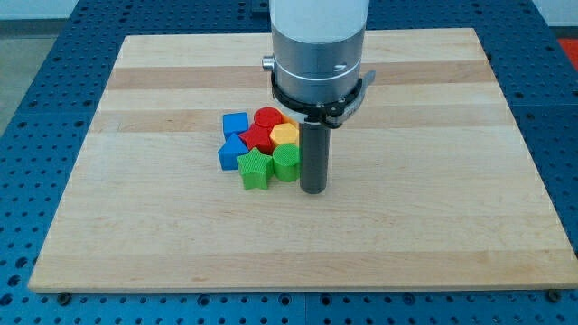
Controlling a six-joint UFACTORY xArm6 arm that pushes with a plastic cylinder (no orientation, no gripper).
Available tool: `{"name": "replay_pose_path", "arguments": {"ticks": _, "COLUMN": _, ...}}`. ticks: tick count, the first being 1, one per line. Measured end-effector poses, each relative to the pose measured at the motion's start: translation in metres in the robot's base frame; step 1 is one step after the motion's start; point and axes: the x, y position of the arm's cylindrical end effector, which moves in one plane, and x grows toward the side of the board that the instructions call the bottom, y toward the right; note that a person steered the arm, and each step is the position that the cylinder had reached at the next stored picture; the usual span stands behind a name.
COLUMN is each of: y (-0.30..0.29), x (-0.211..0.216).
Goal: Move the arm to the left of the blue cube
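Camera view showing a wooden board on a blue perforated table, with a tight huddle of small blocks sitting a little toward the view's left of the board's middle. Blue cube sitting at the huddle's upper left corner, touching or nearly touching a second blue block, of unclear shape, just below it. Red cylinder and red star-like block lying just to the cube's right; yellow block beyond them; green star and green cylinder-like block closing the huddle's lower edge.

No fingers on this arm, so nothing spreading or pinching: only a dark rod, with my tip resting on the board just beside the green cylinder-like block, on the huddle's right and lower side.

Judging the coming move: cube lying up and to the view's left of my tip, with the whole huddle standing between. Target spot being bare board on the cube's far left side, so probably needing a path around the huddle, likely skirting below the green star, to avoid shoving blocks. Task seemingly not yet done.
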Motion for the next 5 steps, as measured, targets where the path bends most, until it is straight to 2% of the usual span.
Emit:
{"name": "replay_pose_path", "arguments": {"ticks": 1, "y": 0.060, "x": 0.009}}
{"name": "replay_pose_path", "arguments": {"ticks": 2, "y": 0.078, "x": 0.013}}
{"name": "replay_pose_path", "arguments": {"ticks": 3, "y": 0.034, "x": 0.028}}
{"name": "replay_pose_path", "arguments": {"ticks": 5, "y": 0.019, "x": 0.035}}
